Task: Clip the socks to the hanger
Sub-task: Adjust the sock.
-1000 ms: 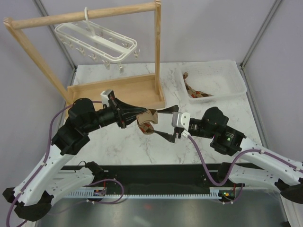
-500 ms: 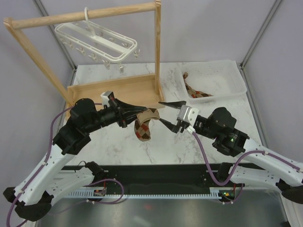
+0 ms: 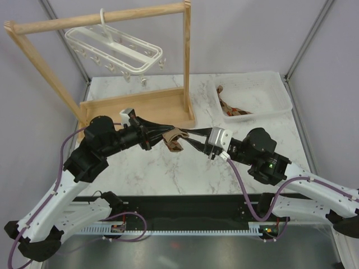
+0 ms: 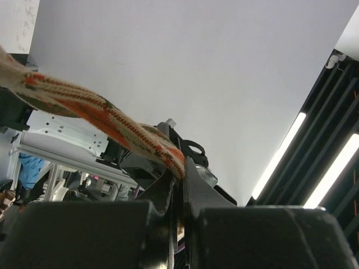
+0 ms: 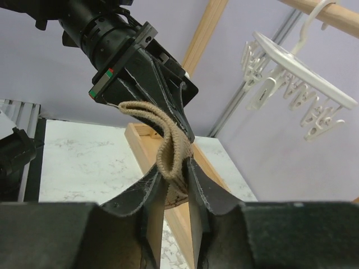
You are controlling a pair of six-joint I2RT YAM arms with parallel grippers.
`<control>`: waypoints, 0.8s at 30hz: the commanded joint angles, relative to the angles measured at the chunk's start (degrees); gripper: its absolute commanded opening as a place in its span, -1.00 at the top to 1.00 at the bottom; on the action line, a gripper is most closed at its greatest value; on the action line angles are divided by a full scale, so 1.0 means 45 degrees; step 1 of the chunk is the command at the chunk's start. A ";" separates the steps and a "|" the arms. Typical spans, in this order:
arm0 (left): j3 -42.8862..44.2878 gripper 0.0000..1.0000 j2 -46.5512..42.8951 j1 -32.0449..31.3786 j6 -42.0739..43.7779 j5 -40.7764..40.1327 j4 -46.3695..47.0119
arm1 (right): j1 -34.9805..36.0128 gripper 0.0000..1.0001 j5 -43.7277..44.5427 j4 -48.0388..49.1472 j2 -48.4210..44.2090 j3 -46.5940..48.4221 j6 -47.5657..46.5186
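left claw (image 3: pixel 162 136) is clamping one sock (image 3: pixel 173 141) | right claw (image 3: pixel 189 138) is pinching its fold | sock is hanging over table (image 3: pixel 140 168) middle | hanger (image 3: pixel 112 47) is hanging at far-left corner | second sock (image 3: pixel 229 107) is lying in far-right basket (image 3: pixel 283 96)

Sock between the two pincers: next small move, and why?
Probably close the right pincer fully on the sock. The left pincer is shut on one end; the right's fingers flank the hanging loop, a firm pinch unclear. The left could then let go and regrip it for clipping to the hanger.
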 commanded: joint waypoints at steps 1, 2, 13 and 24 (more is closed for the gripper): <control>-0.0017 0.96 0.0003 0.0064 -0.0502 -0.0097 0.0264 | 0.0074 0.60 -0.0251 0.0695 -0.0110 0.0566 0.0350; -0.0075 0.96 0.0003 0.0064 -0.0463 -0.0077 0.0245 | 0.0074 0.89 -0.0232 0.0695 -0.0187 0.0566 0.0564; -0.1773 -0.99 -0.1225 0.0064 0.5209 -0.1070 -0.0418 | 0.0055 1.00 0.1544 -0.2034 -0.0813 0.1112 0.3512; -0.3497 -0.96 -0.3495 0.0064 1.5605 0.1324 0.2705 | 0.0055 1.00 0.1623 -0.7601 0.0807 0.3962 0.7262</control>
